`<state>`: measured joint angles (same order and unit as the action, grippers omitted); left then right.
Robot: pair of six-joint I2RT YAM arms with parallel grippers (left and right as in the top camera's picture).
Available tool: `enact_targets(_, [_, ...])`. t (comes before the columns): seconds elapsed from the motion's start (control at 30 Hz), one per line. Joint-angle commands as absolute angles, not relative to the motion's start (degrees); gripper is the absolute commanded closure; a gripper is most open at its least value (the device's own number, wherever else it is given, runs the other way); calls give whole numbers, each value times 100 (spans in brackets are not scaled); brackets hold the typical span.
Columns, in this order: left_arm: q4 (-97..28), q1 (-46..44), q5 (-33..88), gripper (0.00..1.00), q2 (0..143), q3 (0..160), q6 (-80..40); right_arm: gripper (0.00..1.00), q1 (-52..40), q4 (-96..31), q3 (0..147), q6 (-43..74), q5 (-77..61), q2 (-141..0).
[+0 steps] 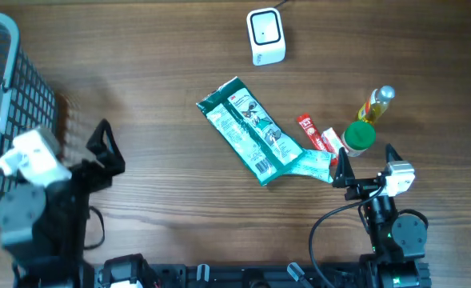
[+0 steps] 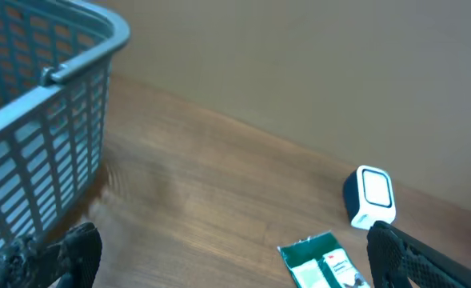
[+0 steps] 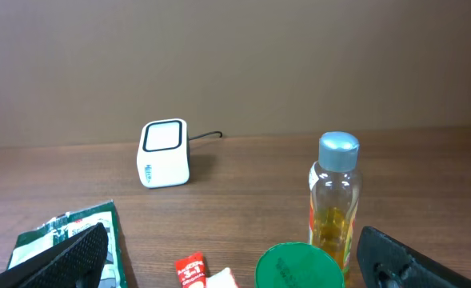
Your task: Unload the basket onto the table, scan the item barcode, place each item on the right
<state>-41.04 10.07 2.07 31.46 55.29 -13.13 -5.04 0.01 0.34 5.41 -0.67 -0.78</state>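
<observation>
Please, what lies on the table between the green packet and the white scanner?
Nothing. In the overhead view, only bare table separates the green packet from the white scanner.

Overhead view, two robot arms. Left arm point(image 1: 35, 220), lower left of frame: bulky, black w/ grey housing; a white boxy camera block point(image 1: 33, 158) is mounted near the wrist. Left gripper point(image 1: 111, 148): black, wedge-shaped fingers. Right arm point(image 1: 395, 232), lower right: slimmer, black, w/ a smaller white block point(image 1: 400, 176); a thin black cable point(image 1: 315, 232) is looped beside it. Right gripper point(image 1: 365, 158): black, narrow pointed fingers.
</observation>
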Motion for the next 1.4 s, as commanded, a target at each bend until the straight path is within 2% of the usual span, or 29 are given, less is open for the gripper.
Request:
enact_targets(0.0, [-4134,982,252,0,2473,5103,-1238,1,-480,23,30,637,-152,-27])
enact_targets(0.27, [-4606,908,248,0,954,3828,-1234,0,-480,23,30,635,-152,-27])
enact_targets(0.33, [-4388,751,145,0,519,3426,-1221,0,-480,23,30,635,-152,-27])
enact_targets(0.4, [-3767,591,224,0,257,3173,-1238,0,-480,23,30,637,-152,-27])
enact_targets(0.63, [390,-49,342,0,21,1732,-1251,0,-480,23,30,637,-152,-27])
enact_targets(0.77, [1656,-38,338,0,21,707,-1634,0,-480,23,30,637,-152,-27])
enact_targets(0.97, [1570,132,340,0,21,27,-2016,0,-480,23,30,635,-152,-27])
enact_targets(1.2, [-353,169,233,0,21,32,-1968,0,-480,23,30,637,-152,-27])
enact_targets(1.37, [-399,274,762,0,21,32,-585,0,-480,23,30,637,-152,-27])
